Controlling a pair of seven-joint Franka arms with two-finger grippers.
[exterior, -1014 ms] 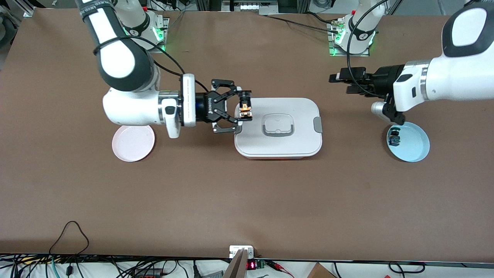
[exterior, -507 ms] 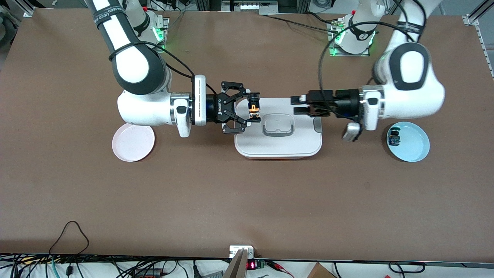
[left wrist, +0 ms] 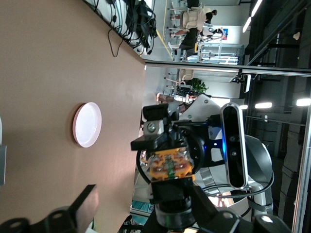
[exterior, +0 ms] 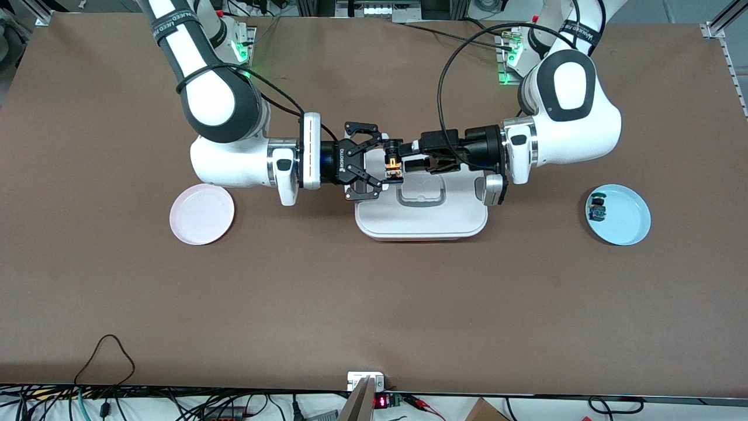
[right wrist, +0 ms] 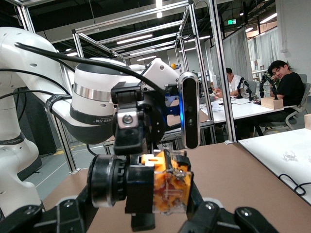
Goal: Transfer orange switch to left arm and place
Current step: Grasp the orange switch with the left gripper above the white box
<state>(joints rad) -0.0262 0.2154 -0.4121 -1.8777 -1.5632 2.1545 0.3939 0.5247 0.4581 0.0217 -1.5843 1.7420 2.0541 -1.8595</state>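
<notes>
Front view is showing both grippers meeting in the air over the box [exterior: 422,219]: the left gripper [exterior: 412,155], which a second ago was waiting up over the blue plate [exterior: 634,223] at its own end of the table, has swung in across the lid and is now standing just beside the orange switch [exterior: 391,162]. The right gripper [exterior: 390,162] has also carried the switch a little farther over the lid and is pinching it between its fingertips. I am judging this as the handover about to happen, with the switch kept clear above the box. The left gripper's fingers are spread, one either side of the switch, not yet closing on it. The switch is showing a black cylindrical body with an orange, ridged plastic end facing the left wrist camera. The box is smooth white plastic, rounded at the corners, with a grey-rimmed recess. A pale pink plate [exterior: 201,214] is sitting bare toward the right arm's end
</notes>
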